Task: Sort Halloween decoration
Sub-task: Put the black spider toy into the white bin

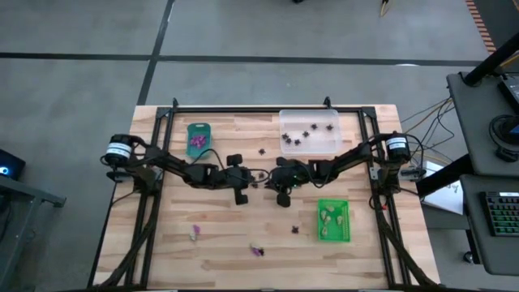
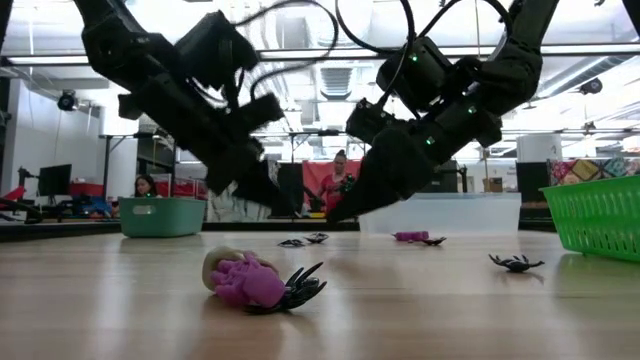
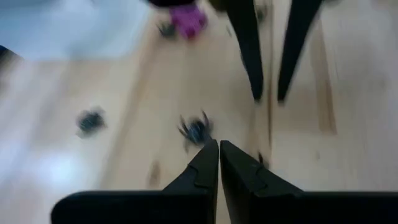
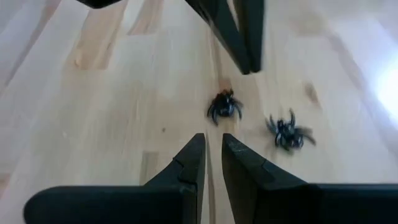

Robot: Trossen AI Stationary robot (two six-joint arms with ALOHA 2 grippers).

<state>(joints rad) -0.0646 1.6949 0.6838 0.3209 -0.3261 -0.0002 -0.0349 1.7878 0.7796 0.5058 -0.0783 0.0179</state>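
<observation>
Halloween decoration pieces lie scattered over the tabletop [image 1: 162, 251]: nearest the front edge we see a purple trinket [image 2: 245, 280] lying against a black spider [image 2: 300, 288], farther back a few loose black ones, and at the far side the sorted lots in the teal tray [image 1: 199, 139], the clear tray [image 1: 309, 132] and, to the right, the green tray [image 1: 333, 220].

What we judge most likely to go wrong is a collision. Both hands crowd the same patch at the tabletop's middle, tips nearly meeting, and each wrist view shows the other arm's fingers just past its own. A lunge by either could knock the other or flick the small spider [image 4: 224, 106] between them away. These trinkets are also so small that a pinch could squeeze one out sideways.

Our left hand [image 3: 219, 149] is closed tight, fingers touching, holding nothing, with a black spider [image 3: 196, 129] just beyond its tips. Our right hand [image 4: 212, 142] stands open only a sliver, empty, aimed at the spider ahead of it.
</observation>
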